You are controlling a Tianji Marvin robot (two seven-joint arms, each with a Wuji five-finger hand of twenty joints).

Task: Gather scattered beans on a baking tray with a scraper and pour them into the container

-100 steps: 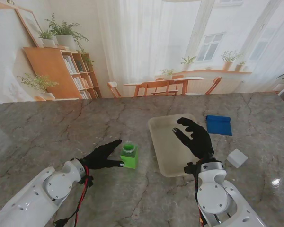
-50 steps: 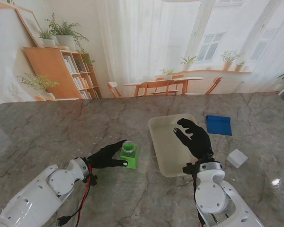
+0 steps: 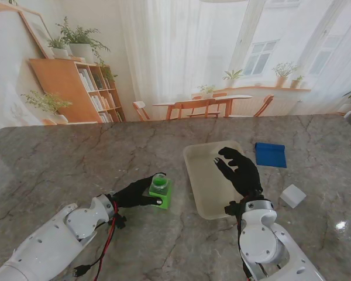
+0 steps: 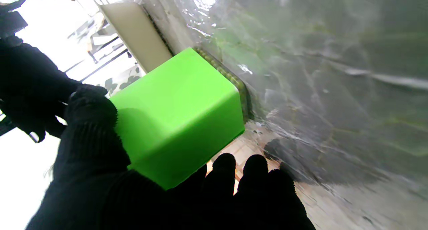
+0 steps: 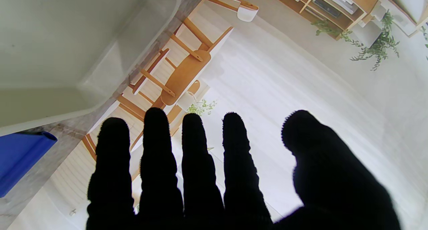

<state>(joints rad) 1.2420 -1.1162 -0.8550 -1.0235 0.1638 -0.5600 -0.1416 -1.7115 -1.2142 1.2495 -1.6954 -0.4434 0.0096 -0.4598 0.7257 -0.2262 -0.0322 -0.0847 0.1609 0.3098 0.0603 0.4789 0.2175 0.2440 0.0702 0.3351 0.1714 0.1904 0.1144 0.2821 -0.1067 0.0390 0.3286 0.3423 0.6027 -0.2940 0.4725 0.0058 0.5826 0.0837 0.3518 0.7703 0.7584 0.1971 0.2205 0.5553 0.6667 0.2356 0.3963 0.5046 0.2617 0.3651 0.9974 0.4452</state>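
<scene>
**Left hand around the green container, right hand free over the tray**

The left hand (image 3: 133,194) has its black-gloved fingers (image 4: 90,123) open around the green container (image 3: 160,194), which stands upright on the marble counter (image 3: 76,158), to the left of the baking tray (image 3: 206,175). In the left wrist view the thumb is at one side of the box and the other fingers reach around its opposite side. The right hand (image 3: 238,170) hangs over the tray with its fingers (image 5: 157,149) partly curled, and it holds nothing. A blue scraper (image 3: 271,154) lies flat on the counter just beside the tray's right edge. A small white block (image 3: 293,195) sits nearer to me, right of the tray. The beans are small but show at the green container's edge in the left wrist view.
</scene>
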